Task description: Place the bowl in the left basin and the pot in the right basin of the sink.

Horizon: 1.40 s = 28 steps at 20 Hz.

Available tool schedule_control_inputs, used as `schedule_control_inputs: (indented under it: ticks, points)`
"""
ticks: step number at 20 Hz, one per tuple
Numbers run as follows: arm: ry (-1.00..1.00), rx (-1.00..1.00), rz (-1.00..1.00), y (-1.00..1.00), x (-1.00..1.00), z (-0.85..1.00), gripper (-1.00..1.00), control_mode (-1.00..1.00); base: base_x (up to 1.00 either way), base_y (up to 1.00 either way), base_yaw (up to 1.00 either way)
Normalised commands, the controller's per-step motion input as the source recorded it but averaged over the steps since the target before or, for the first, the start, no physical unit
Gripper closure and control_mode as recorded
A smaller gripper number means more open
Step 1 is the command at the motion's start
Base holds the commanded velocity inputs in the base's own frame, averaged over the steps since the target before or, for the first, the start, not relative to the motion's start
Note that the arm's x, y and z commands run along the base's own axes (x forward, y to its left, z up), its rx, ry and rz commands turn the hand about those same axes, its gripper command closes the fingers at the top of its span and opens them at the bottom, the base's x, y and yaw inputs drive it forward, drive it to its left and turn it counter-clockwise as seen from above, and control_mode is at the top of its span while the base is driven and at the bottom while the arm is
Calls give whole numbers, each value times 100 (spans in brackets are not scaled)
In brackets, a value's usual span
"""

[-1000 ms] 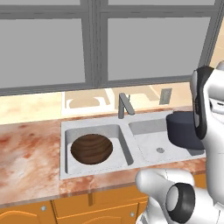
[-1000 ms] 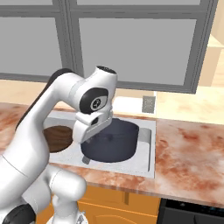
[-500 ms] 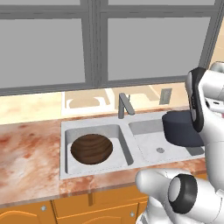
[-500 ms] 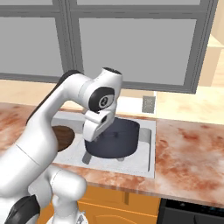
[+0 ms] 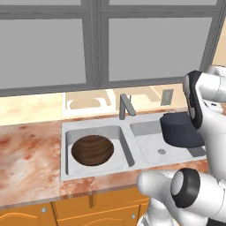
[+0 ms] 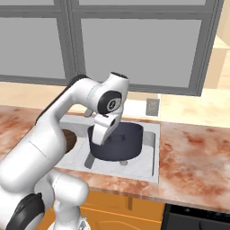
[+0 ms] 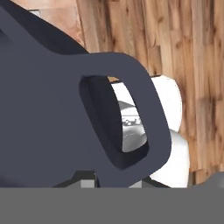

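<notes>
Bright, even rendered light, soft shadows, no glare; the hand view perhaps slightly blurred close up.

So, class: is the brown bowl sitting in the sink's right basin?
No: the bowl lies in the left basin, left of the divider.

The white arm with dark joints rises from the base, bends at a high elbow and reaches forward and down. In the right base view its forearm slopes downward from a round dark-faced wrist joint, and the hand hangs below it with the pincer [image 6: 101, 140] pointing down. In the left base view the arm stands at the right edge, its upper link upright with a dark band along its side. Whether the pincer's fingers are spread or closed cannot be told from these views.
</notes>
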Motion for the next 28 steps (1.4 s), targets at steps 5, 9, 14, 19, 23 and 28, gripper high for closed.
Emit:
schedule_control_inputs:
  ticks: [5,9,14,19,23,28]
  points:
    - [0,3,6,-7,17,-17,100,-100,0,0,0]
    - [0,4,5,-10,16,-15,100,-100,0,0,0]
    - [0,5,5,-8,17,-13,100,-100,0,0,0]
    - [0,6,6,-7,16,-13,100,-100,0,0,0]
    - [0,5,6,-3,15,-14,100,-100,0,0,0]
    - [0,3,3,-2,11,-19,100,-100,0,0,0]
